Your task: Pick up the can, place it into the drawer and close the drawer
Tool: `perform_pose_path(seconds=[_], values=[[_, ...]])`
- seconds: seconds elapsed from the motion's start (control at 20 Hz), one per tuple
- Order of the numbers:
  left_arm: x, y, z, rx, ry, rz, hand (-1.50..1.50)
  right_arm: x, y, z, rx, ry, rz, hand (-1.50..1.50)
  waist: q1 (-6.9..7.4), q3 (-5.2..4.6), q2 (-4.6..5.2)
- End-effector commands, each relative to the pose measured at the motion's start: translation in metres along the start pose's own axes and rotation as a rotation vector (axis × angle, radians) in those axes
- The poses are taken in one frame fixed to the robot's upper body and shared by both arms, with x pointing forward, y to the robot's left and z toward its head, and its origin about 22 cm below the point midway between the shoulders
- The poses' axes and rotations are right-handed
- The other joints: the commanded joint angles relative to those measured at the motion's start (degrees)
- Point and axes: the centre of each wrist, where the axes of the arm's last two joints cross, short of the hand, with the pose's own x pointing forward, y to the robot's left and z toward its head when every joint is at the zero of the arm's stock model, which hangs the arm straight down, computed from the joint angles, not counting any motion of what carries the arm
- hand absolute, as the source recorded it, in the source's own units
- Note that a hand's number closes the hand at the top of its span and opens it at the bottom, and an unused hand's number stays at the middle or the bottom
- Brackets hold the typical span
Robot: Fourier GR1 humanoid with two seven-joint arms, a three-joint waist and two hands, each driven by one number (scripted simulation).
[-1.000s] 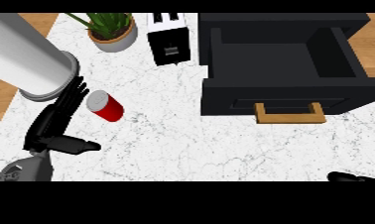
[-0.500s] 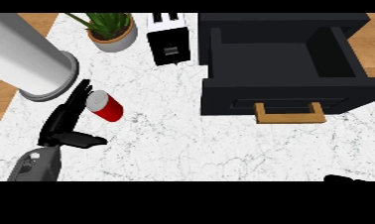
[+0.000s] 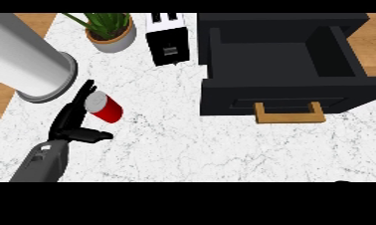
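A red can (image 3: 104,108) with a silver top stands on the white marble counter (image 3: 183,139), left of centre. My left hand (image 3: 71,121) lies just left of it, fingers straight along the can's left side and thumb stretched out below it; it is open and holds nothing. The black drawer (image 3: 283,67) at the right is pulled open, with a wooden handle (image 3: 289,115) on its front and nothing inside. Only a dark sliver of the right hand shows at the bottom right edge.
A large silver cylinder (image 3: 29,64) stands close behind the can at the left. A potted plant (image 3: 110,30) and a black toaster (image 3: 169,42) stand at the back. Wooden floor shows past the counter's left edge.
My left hand has moved up and to the right, until its fingers lie alongside the can. The can and drawer have not moved.
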Motion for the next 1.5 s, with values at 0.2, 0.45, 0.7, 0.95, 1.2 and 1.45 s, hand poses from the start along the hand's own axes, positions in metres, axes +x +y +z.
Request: perform_pose_path(seconds=[0.2,0.45,0.7,0.95,1.2,1.45], values=[[-0.007,-0.005,-0.006,-0.011,-0.026,0.020,-1.50,0.013,-0.003,0.007,-0.008,-0.001,0.023,-1.50,-0.58,-0.06,0.18],[-0.004,-0.014,-0.015,-0.068,-0.022,0.021,-1.50,0.005,-0.006,-0.001,0.030,-0.025,0.007,-1.50,-1.01,-0.09,0.41],[0.017,-0.024,-0.040,-0.170,-0.028,0.031,-1.50,0.016,-0.001,-0.022,-0.001,-0.028,0.005,-1.50,-0.53,-0.07,0.31],[0.010,-0.038,-0.038,-0.245,-0.048,0.110,1.50,0.019,-0.005,-0.004,0.002,-0.018,0.009,-1.50,-0.35,-0.02,0.10],[0.021,-0.054,-0.054,-0.273,-0.093,0.116,1.50,0.000,0.016,-0.019,-0.011,-0.034,0.010,-1.50,-0.18,-0.02,0.22],[0.004,-0.098,-0.051,0.078,-0.064,0.128,1.50,0.010,0.009,-0.010,-0.012,-0.037,0.029,-1.50,-0.31,-0.01,0.13]])
